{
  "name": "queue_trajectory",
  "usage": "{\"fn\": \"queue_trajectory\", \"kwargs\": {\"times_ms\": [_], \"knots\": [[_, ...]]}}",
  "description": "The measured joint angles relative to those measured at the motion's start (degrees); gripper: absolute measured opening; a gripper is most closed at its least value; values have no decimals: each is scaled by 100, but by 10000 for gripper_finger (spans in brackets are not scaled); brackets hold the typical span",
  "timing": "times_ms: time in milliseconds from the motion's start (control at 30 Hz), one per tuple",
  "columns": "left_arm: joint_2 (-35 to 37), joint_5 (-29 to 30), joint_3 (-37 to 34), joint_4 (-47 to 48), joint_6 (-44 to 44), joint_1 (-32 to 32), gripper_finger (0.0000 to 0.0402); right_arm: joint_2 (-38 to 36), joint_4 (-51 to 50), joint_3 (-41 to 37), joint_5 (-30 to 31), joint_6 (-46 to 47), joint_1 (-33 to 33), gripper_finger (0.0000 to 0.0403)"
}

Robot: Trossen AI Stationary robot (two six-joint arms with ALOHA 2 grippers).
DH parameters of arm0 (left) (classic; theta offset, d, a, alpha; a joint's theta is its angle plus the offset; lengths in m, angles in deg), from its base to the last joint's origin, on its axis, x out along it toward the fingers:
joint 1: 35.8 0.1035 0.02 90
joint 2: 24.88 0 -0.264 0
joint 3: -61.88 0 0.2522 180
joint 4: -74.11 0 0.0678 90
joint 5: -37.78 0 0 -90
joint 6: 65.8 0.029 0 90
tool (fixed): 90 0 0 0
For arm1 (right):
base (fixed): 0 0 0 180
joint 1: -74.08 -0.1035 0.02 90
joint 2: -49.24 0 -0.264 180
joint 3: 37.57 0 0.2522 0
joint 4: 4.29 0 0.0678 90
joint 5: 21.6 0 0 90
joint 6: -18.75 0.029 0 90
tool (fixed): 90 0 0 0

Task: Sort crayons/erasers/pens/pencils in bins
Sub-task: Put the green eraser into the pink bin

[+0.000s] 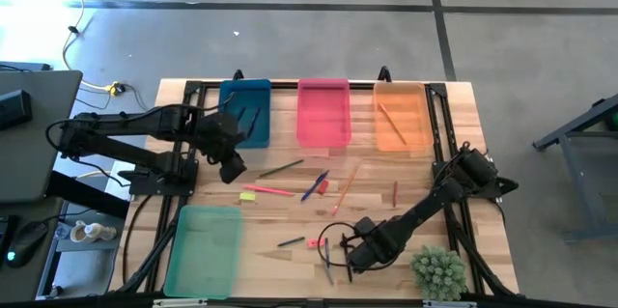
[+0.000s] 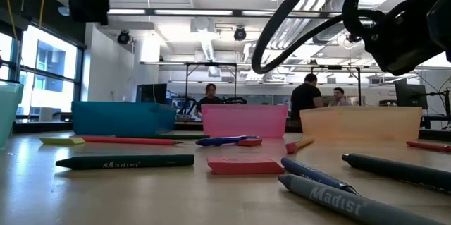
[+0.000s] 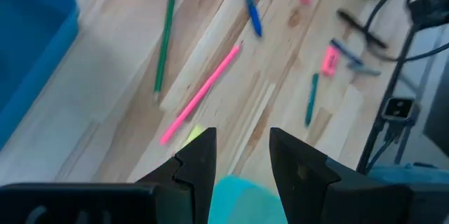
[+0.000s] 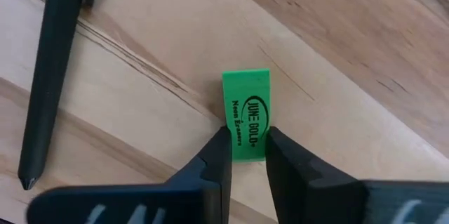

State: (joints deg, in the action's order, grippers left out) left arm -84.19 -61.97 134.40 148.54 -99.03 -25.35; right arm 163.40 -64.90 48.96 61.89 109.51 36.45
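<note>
The right claw (image 4: 245, 155) is down at the surface (image 1: 415, 168), near its front edge, with its two fingers pinched against the sides of the green eraser (image 4: 247, 112), which lies flat on the wood. Just beside it lies a dark pen (image 4: 52, 76), and in the high view the right claw (image 1: 350, 255) sits close to a pair of grey pens (image 1: 327, 260) and a small potted plant (image 1: 439, 271) at the front right corner.

The left claw (image 3: 242, 155) hangs above the surface near the blue bin (image 1: 246, 112), its fingers parted with nothing between them. Under it lie a pink pencil (image 3: 202, 92) and a green pencil (image 3: 165, 31), with the yellow eraser (image 3: 196, 134) just past the pink one's end.

Toward the middle of the surface, a blue pen (image 1: 314, 186) lies beside a red eraser (image 1: 323, 187), with an orange pencil (image 1: 346, 185) next to them and a red stick (image 1: 394, 192) farther right. Nearer the front lie a dark crayon (image 1: 291, 242) and the pink eraser (image 1: 316, 242).

Along the far edge stand the blue bin, the pink bin (image 1: 323, 112) and the orange bin (image 1: 403, 115), which holds an orange pencil. The blue bin holds some dark sticks. The light green bin (image 1: 205, 248) sits at the front left.

In the low view, people (image 2: 306, 96) stand in the room behind.
</note>
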Motion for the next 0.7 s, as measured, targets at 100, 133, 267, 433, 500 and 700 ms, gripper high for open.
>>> {"fn": "queue_trajectory", "kwargs": {"times_ms": [100,133,267,433,500,700], "knots": [[1,84,0,311,-15,-49,119,-58,65,-15,0,-17,-11,53],[8,204,0,377,-14,-108,119,-104,70,-15,45,-17,-27,53],[28,578,2,464,-22,-395,119,-199,73,-28,154,46,-47,53],[28,842,2,471,-22,-685,119,-323,218,-39,172,72,-64,53],[31,959,2,471,-18,-772,119,-373,306,-34,177,73,-63,53],[31,1349,2,577,-2,-875,119,-609,370,-28,373,75,-63,53]]}}
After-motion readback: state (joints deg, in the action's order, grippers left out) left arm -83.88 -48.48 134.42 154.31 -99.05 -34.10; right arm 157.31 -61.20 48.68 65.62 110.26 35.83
